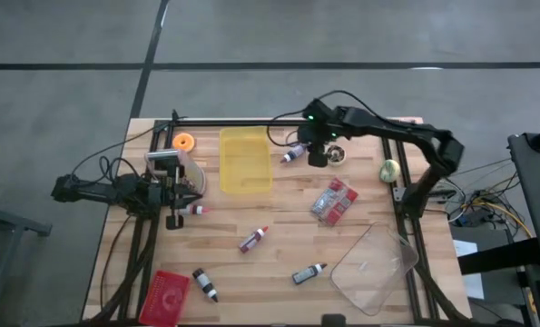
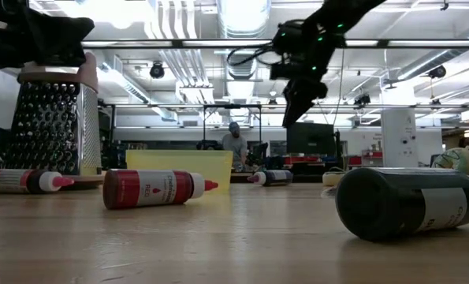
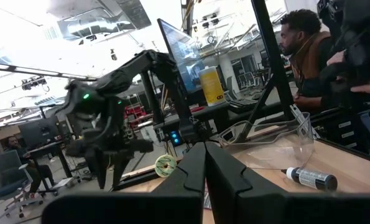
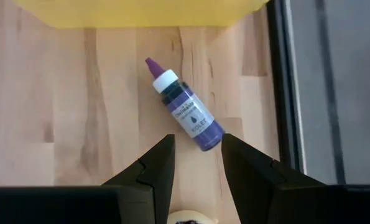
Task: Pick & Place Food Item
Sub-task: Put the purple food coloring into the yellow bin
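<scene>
Yellow bin (image 1: 245, 161): I see it at the table's far middle, open side up, nothing in it that I can make out; the right wrist view shows only its near edge (image 4: 141, 12).

Clear plastic tub (image 1: 374, 266): near right corner, set askew, no contents visible to me.

Violet bottle (image 4: 186, 112): food colouring, lying flat on the wood just beside the yellow bin's right far corner, white cap and purple tip towards the bin.

Right gripper (image 4: 197, 163): I hold it above the table directly over the violet bottle's base end, fingers spread apart with nothing between them. In the high view it hangs between the bottle (image 1: 293, 153) and a small round item (image 1: 337, 156) whose nature I cannot settle.

Left gripper (image 3: 205, 177): it hangs at the left side, just off the grater (image 1: 168, 164); its two fingers are pressed together, empty.

Red bottle (image 1: 254, 238): lying mid-table. Another red-tipped bottle (image 1: 195, 210) lies close to the left gripper.

Two dark bottles (image 1: 205, 283) (image 1: 309, 272): lying near the front edge.

Red-and-grey packet (image 1: 332, 201): right of centre, label unreadable.

Red grid-patterned item (image 1: 163, 298): front left corner.

Orange round item (image 1: 184, 142): far left corner.

Pale green ball-like item (image 1: 389, 169): at the right rail.

Person (image 3: 309, 53): seated beyond the table, partly hidden by the frame.
</scene>
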Tool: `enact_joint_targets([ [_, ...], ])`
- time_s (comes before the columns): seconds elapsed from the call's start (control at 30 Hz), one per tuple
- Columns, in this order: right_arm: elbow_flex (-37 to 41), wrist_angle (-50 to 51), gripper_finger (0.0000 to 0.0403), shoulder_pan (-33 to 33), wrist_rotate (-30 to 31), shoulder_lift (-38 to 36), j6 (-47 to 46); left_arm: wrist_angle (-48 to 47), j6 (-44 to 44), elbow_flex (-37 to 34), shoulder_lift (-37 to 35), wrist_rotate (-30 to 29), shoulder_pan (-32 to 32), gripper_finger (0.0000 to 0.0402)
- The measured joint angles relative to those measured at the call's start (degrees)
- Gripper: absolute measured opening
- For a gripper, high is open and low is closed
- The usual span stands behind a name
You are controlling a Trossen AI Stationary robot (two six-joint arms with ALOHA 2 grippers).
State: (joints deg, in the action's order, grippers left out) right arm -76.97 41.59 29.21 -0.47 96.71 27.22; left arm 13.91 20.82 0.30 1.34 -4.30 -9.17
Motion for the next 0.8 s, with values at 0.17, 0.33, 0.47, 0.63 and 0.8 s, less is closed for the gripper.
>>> enact_joint_targets([
  [0.17, -7.7, 6.4, 0.0130, 0.8, 0.0, 7.8, 1.2, 0.0, 0.0, 0.0, 0.0, 0.0, 0.0, 0.0013],
  [0.33, -10.5, 9.7, 0.0130, 1.5, -0.1, 12.6, 7.2, 0.0, 0.0, 0.0, 0.0, 0.0, 0.0, 0.0013],
  [0.47, -10.7, 9.6, 0.0130, 1.7, -0.6, 14.1, 10.6, 0.0, 0.0, 0.0, 0.0, 0.0, 0.0, 0.0013],
  [0.63, -10.7, 6.9, 0.0130, 1.6, -1.3, 15.1, 13.6, 0.0, 0.0, 0.0, 0.0, 0.0, 0.0, 0.0013],
  [0.8, -10.7, 3.7, 0.0130, 1.6, -1.3, 16.5, 16.4, 0.0, 0.0, 0.0, 0.0, 0.0, 0.0, 0.0013],
])
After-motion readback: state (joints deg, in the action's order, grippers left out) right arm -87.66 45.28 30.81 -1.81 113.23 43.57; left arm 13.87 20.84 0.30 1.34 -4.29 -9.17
